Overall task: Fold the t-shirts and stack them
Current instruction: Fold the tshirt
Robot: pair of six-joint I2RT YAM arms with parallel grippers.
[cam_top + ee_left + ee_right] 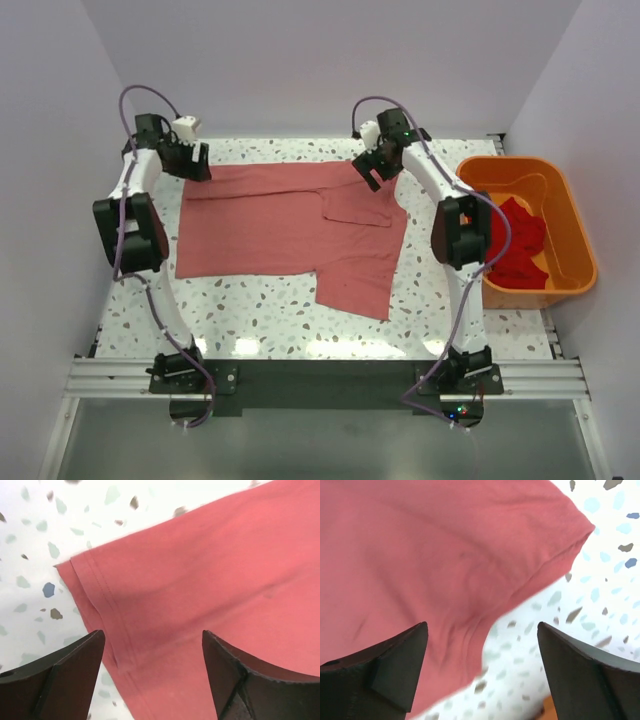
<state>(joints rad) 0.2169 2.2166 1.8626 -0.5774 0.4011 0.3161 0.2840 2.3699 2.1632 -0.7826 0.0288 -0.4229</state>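
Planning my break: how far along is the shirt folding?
Done: the salmon-pink t-shirt looks partly folded on the table. In hand: nothing; the left gripper and right gripper hover open over its far edge. Left: finishing folds, the red t-shirt in the orange tub, stacking.

A speckled white counter (270, 310) stands brightly lit, with plain pale lilac walls (300, 60) behind and beside it.

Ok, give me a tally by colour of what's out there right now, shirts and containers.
Orange tub: 1
Red t-shirt, bunched inside it: 1, as far as I can tell
Salmon-pink t-shirt, spread flat: 1
Total: 3
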